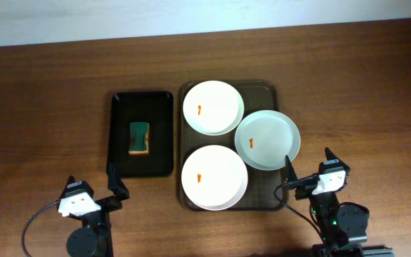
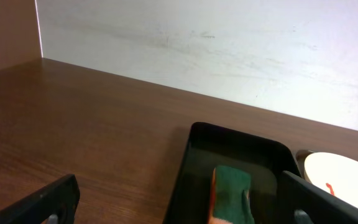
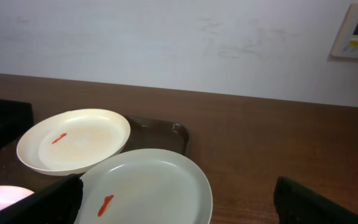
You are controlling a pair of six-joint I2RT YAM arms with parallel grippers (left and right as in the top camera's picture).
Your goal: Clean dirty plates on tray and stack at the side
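Three round plates lie on the dark brown tray. The far white plate and the near white plate each carry an orange smear. The pale grey plate overlaps the tray's right rim and also has a smear. My left gripper is open and empty near the table's front, left of the tray. My right gripper is open and empty just right of the grey plate, which shows in the right wrist view with the far plate behind it.
A smaller black tray stands left of the brown tray and holds a green and orange sponge. The sponge also shows in the left wrist view. A white wall lies beyond the table's far edge.
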